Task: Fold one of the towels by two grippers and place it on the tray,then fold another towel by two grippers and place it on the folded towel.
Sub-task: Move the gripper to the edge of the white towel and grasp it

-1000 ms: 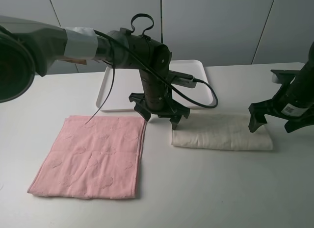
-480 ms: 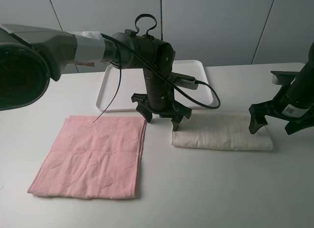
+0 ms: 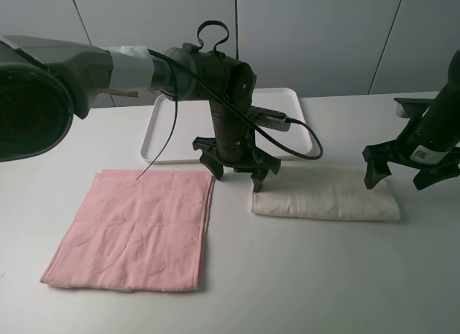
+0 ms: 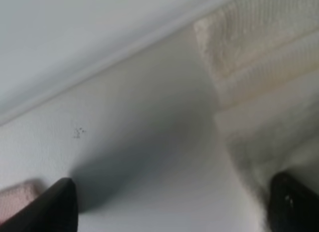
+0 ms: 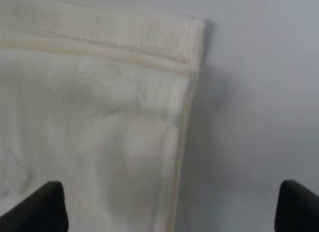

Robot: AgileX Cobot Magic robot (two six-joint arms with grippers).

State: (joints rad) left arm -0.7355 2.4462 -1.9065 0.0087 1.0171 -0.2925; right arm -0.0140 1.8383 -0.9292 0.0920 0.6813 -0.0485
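Grey wall panels back a white surface (image 3: 302,276); the small white label on the right arm is too small to read. Both arms point steeply down: the left hand (image 3: 233,174) is splayed wide over one end of the cream towel (image 3: 323,197), and the right hand (image 3: 397,180) is splayed over the other. That towel lies folded in a long strip just in front of the white tray (image 3: 172,133) — beside the flat pink towel (image 3: 136,230).

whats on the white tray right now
Nothing shows on the visible parts of the tray, which is bare white on both sides. The left arm hides its middle strip. The cream towel and pink towel lie on the table in front of it.
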